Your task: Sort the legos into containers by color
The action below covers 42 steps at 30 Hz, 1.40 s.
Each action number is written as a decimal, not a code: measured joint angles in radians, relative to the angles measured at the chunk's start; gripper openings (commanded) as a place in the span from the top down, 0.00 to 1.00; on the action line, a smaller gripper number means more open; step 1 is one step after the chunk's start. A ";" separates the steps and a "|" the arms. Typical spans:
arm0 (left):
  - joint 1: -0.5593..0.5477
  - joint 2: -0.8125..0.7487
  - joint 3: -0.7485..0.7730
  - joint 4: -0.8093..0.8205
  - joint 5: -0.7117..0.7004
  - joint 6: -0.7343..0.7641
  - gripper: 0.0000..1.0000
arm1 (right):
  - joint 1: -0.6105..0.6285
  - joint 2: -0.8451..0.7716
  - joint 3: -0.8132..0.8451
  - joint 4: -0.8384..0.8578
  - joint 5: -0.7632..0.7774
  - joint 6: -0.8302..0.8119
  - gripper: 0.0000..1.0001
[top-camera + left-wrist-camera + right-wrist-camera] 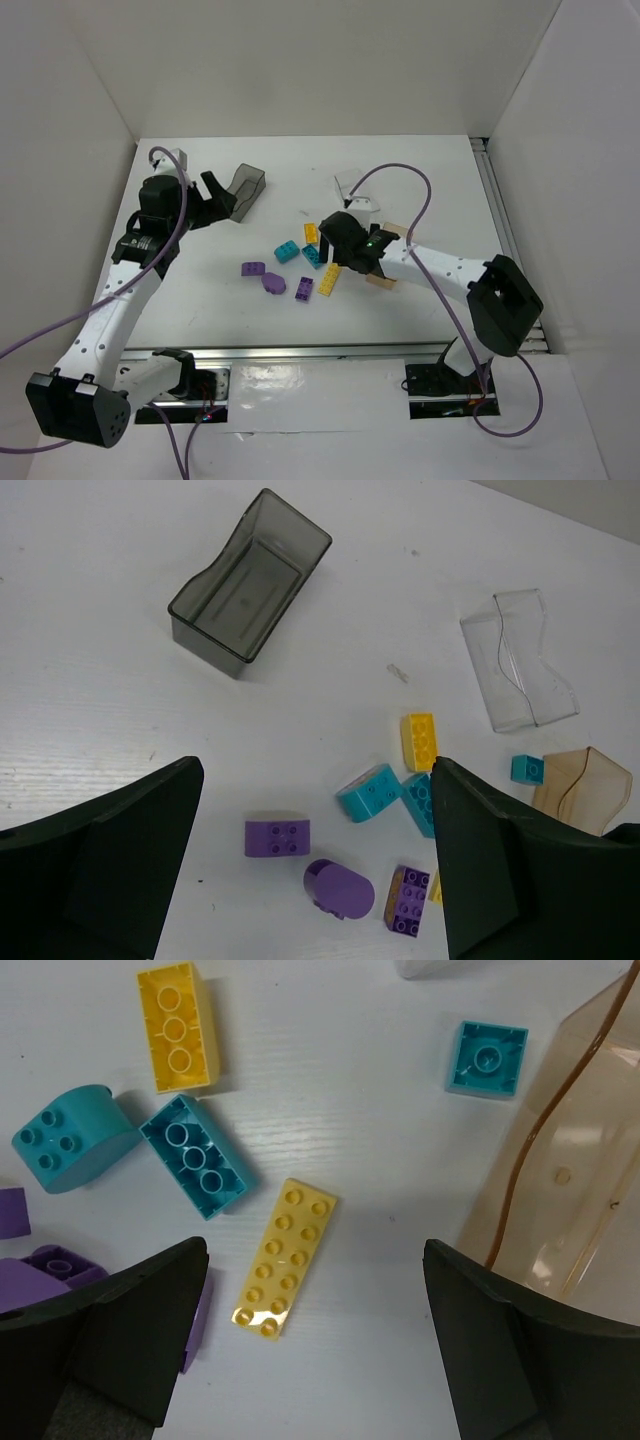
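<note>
Legos lie loose mid-table: a yellow brick (311,233), two teal bricks (288,251), a flat yellow plate (329,280), a purple brick (253,269), a rounded purple piece (275,285) and another purple brick (304,289). My right gripper (315,1260) is open and empty above the yellow plate (285,1255), with the amber tub (560,1180) to its right and a small teal brick (487,1057) beyond. My left gripper (315,780) is open and empty, high beside the dark grey tub. The dark grey tub (245,585) is empty.
The clear tub (355,190) lies at the back centre, the dark grey tub (245,190) at the back left. White walls enclose the table on three sides. A purple cable (430,200) loops over the right arm.
</note>
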 measured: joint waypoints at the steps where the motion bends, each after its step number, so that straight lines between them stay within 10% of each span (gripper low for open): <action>1: 0.000 0.000 0.000 -0.005 0.006 0.000 0.02 | -0.008 0.000 -0.013 0.011 -0.015 0.000 0.05; 22: -0.015 0.000 0.000 -0.021 0.056 0.004 0.02 | -0.201 0.089 -0.084 0.055 -0.109 -0.001 0.07; 27: -0.020 0.000 0.000 -0.022 0.055 0.006 0.02 | -0.217 0.215 -0.008 0.064 -0.085 -0.014 0.25; 34: -0.020 0.000 0.000 -0.024 0.050 0.008 0.02 | -0.252 0.278 0.044 0.069 -0.058 -0.031 0.25; 42: -0.020 0.002 0.000 -0.025 0.051 0.008 0.02 | -0.269 0.304 0.059 0.112 -0.039 -0.057 0.58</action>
